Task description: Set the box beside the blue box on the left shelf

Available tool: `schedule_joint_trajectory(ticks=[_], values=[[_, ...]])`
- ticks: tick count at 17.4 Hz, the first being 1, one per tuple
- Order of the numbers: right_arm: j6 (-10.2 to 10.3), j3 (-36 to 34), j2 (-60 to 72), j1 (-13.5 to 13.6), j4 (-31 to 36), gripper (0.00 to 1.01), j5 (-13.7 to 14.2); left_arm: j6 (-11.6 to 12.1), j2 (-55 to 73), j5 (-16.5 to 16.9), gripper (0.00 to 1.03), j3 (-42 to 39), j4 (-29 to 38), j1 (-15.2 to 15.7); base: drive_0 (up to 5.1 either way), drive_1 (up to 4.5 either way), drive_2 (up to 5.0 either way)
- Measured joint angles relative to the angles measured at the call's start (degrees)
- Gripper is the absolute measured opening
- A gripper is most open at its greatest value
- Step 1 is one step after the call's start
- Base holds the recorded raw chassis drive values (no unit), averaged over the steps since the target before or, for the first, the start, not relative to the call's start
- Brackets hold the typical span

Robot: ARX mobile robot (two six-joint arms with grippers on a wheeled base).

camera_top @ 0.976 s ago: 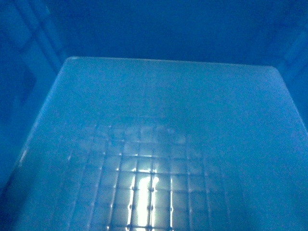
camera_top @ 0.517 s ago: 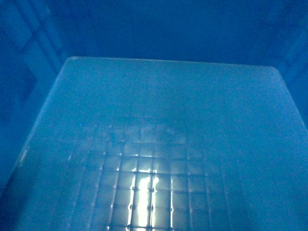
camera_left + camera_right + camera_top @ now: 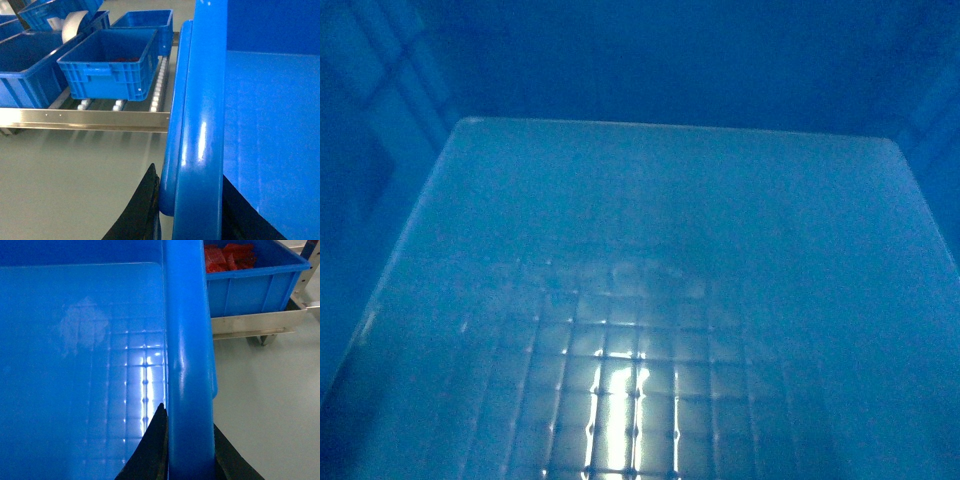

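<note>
While no brand or writing can be read, the box [image 3: 670, 260] is held raised before a roller shelf [image 3: 90, 120], its opposite rims clamped by the left gripper [image 3: 187, 210] and right gripper [image 3: 187, 450].

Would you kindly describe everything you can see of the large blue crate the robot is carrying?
The crate is glossy blue plastic, open-topped and empty, with smooth inner walls, a thick rounded rim and a square-grid floor catching a bright glare. It fills the head view. The left tool is shut on its left rim and the right tool on its right rim, dark fingers either side. It is held off the grey floor, short of the roller shelf.
</note>
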Motion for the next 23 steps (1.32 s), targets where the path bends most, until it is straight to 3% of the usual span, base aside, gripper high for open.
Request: schedule_joint_trajectory(ticks=[23], values=[[0.0, -0.11, 0.0, 0.0, -0.02, 0.09, -0.04, 0.0, 0.02, 0.09, 0.2, -0.02, -0.07, 0.0, 0.0, 0.0, 0.0]])
